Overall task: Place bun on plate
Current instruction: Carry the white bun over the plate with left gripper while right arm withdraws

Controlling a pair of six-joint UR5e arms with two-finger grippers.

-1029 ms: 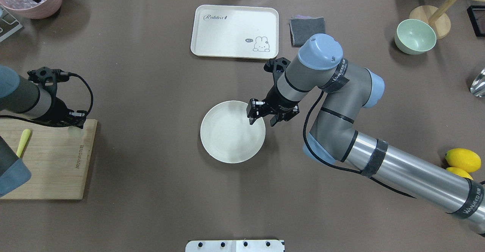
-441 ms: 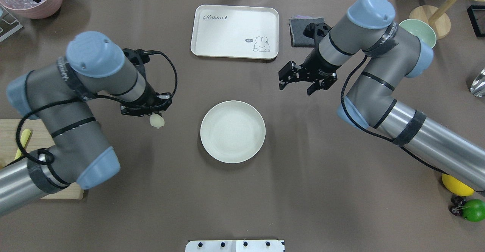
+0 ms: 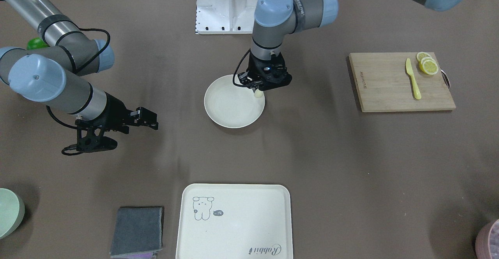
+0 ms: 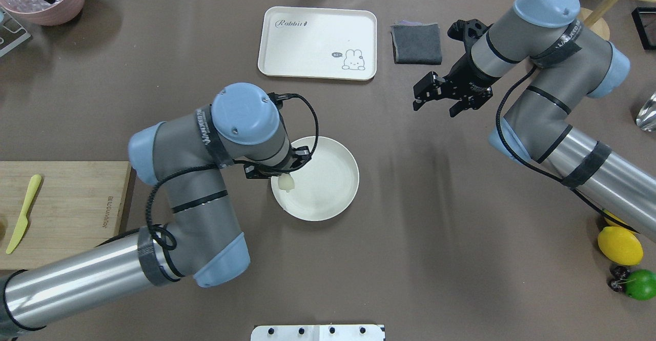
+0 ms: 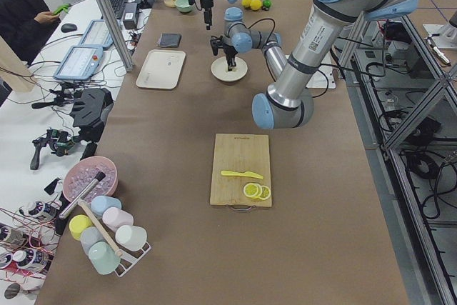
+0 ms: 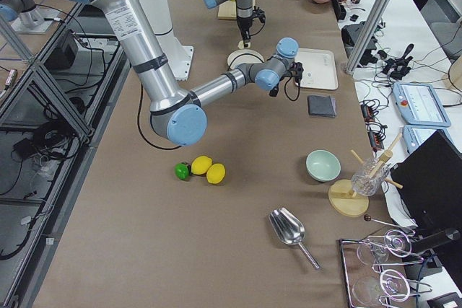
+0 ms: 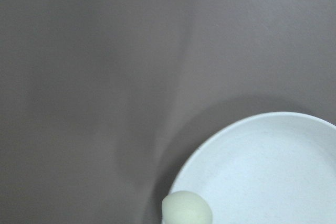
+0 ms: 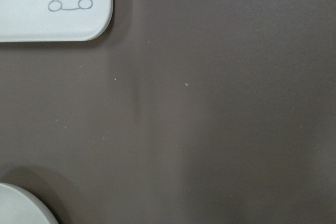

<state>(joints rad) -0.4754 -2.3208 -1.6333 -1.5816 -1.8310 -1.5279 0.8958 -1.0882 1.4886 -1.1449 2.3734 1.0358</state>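
Note:
The bun (image 4: 286, 182) is a small pale lump hanging from my left gripper (image 4: 282, 175), which is shut on it. It hovers over the left rim of the round cream plate (image 4: 328, 187) at the table's middle. In the front-facing view the bun (image 3: 257, 93) sits below the left gripper (image 3: 262, 87) at the plate's (image 3: 230, 107) right edge. The left wrist view has the bun (image 7: 186, 209) at the rim of the plate (image 7: 262, 171). My right gripper (image 4: 435, 101) stands open and empty, well to the plate's right and further back.
A cream tray (image 4: 318, 42) with a rabbit drawing and a grey cloth (image 4: 416, 43) lie at the back. A wooden board (image 4: 66, 213) with a yellow knife (image 4: 21, 220) is at the left. Lemons (image 4: 620, 246) lie at the right edge.
My left arm has swung right, carrying the bun from left of the plate to over its left rim. The right gripper has drawn further right and back.

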